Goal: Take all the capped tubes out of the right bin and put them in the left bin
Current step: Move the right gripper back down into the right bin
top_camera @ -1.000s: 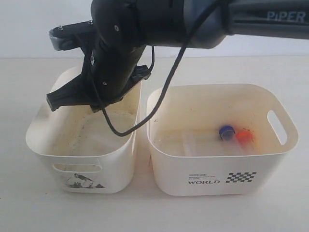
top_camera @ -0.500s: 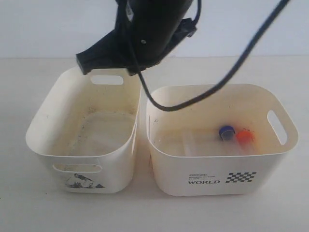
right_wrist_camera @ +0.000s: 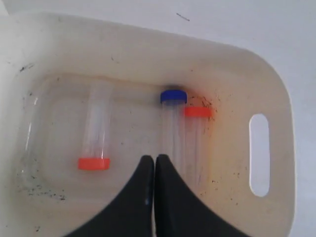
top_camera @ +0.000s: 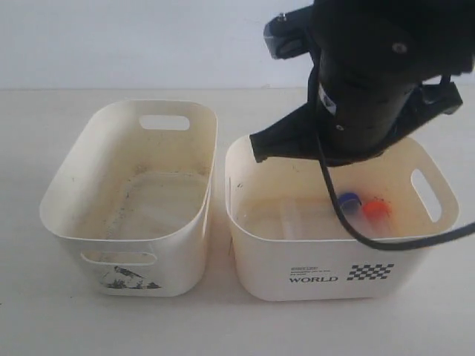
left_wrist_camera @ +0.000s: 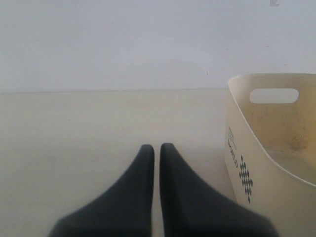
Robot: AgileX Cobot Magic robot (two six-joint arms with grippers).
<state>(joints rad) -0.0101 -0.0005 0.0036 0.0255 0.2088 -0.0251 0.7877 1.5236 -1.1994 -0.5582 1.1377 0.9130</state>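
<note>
The right bin [top_camera: 415,245], marked "WORLD", holds three capped tubes lying flat. The blue-capped tube [right_wrist_camera: 173,123] and an orange-capped tube [right_wrist_camera: 197,138] lie side by side; another orange-capped tube [right_wrist_camera: 95,133] lies apart near the opposite end. In the exterior view the blue cap [top_camera: 347,200] and one orange cap [top_camera: 375,211] show. My right gripper [right_wrist_camera: 154,160] hangs over this bin, shut and empty, its black tips [top_camera: 260,146] above the bin's middle. The left bin [top_camera: 67,215] shows a grimy floor with no tube visible. My left gripper [left_wrist_camera: 156,148] is shut and empty beside the left bin's side wall [left_wrist_camera: 256,173].
The two bins stand side by side on a pale table [top_camera: 223,326], almost touching. A black cable [top_camera: 386,245] from the right arm droops across the right bin's front rim. A white wall stands behind the table.
My right arm has swung from low over the left bin, up and across to the right, and now hangs over the right bin. The tubes have not moved.
</note>
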